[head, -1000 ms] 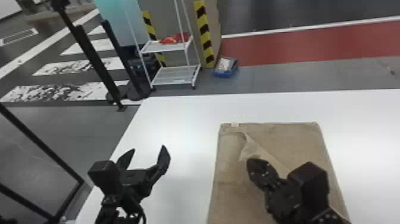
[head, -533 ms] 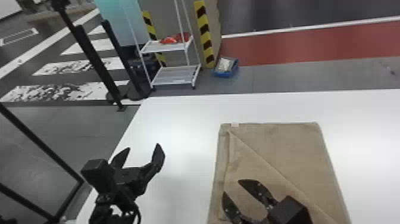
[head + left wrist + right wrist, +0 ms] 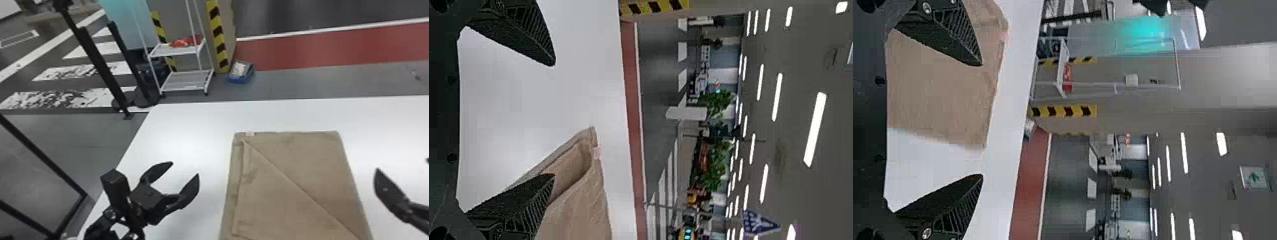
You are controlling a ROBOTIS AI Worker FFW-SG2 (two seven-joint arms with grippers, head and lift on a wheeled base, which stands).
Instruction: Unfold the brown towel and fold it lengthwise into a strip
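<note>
Both the left gripper and right gripper gape empty, flanking the brown towel on the tabletop. Its long axis seems to run away from the robot; the layered edge lies nearer the left gripper, probably better placed to open it.

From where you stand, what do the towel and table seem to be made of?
Brown towel: matte, soft fabric, perhaps cotton, as its thin folded layers and creases suggest. White table: smooth, slightly glossy top, perhaps laminate, judging by its bright patches.
</note>
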